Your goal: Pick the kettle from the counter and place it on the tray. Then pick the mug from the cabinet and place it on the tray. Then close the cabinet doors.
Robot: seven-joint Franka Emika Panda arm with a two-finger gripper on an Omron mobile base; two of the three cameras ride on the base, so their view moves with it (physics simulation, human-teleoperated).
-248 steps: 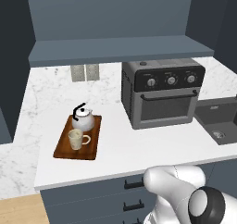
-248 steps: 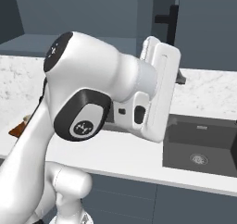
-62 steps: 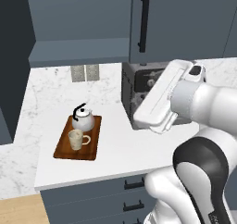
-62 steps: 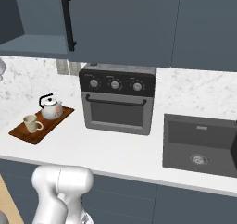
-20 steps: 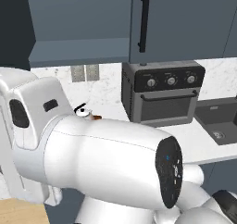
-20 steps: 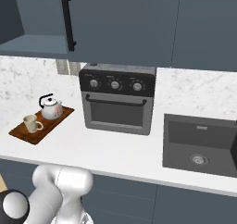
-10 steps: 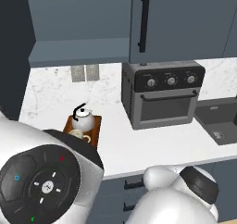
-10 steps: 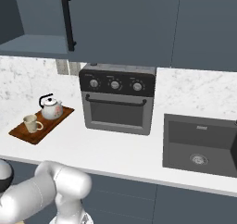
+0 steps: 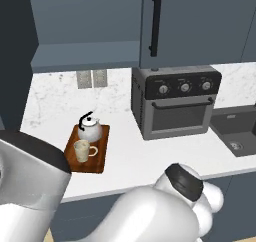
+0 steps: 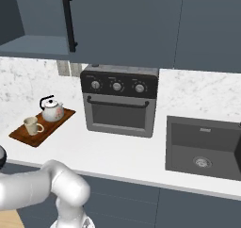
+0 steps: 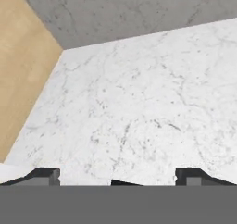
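Landmark: the black-and-grey countertop toaster oven [image 9: 175, 102] with three knobs.

1. Left of the oven, the flat reddish-brown wooden tray [image 9: 98, 157] lies on the plain white counter [image 9: 130, 156].
2. The small cream-beige mug [image 9: 82, 150] stands on the tray's near end, handle pointing toward the oven.
3. The small round silvery-white kettle [image 9: 90, 130] with black arched handle stands on the tray's far end, just behind the mug.
4. Above and left of the oven, the dark blue-grey wall cabinet [image 9: 85, 56] shows its open shelf. One tall dark blue-grey cabinet door [image 9: 15, 61] stands swung out at the far left.
5. Directly above the oven, the other door panel [image 9: 195, 21] sits flush, its long black bar handle [image 9: 155, 24] vertical.
6. Right of the oven, a dark recessed sink [image 10: 204, 147] is set into the counter.
7. My gripper [image 11: 118, 174]: in the hand view my two dark fingertips [image 11: 44, 176] are spread wide with nothing between them, facing a white marble surface beside a tan wood surface.
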